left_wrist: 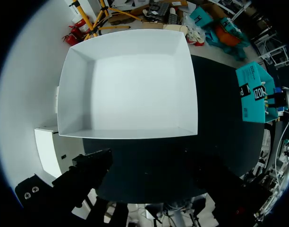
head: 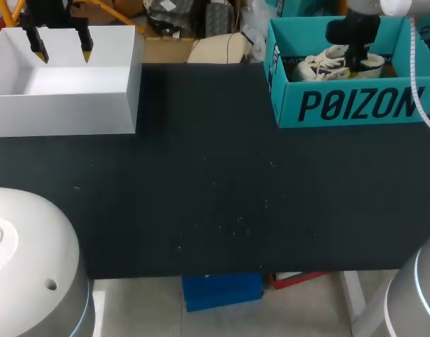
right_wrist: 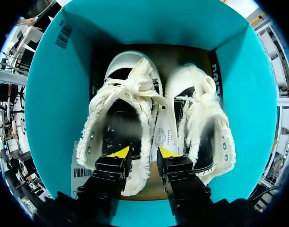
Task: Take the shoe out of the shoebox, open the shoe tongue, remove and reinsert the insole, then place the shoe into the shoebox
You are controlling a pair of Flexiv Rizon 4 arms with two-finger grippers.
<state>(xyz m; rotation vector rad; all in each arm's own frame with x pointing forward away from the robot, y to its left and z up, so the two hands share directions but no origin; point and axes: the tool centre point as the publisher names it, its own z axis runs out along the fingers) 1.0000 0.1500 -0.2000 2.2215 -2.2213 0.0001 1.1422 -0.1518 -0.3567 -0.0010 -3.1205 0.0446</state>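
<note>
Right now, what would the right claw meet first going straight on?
Probably the frayed collar of a white shoe in the teal shoebox; the open right claw straddles it, depth unclear.

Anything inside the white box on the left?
No: the left wrist view looks straight into the white box, and its floor and walls are bare.

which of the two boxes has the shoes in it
The teal box on the right, with the right gripper over it: two white shoes lie inside. The white box under the left gripper holds nothing.
</note>
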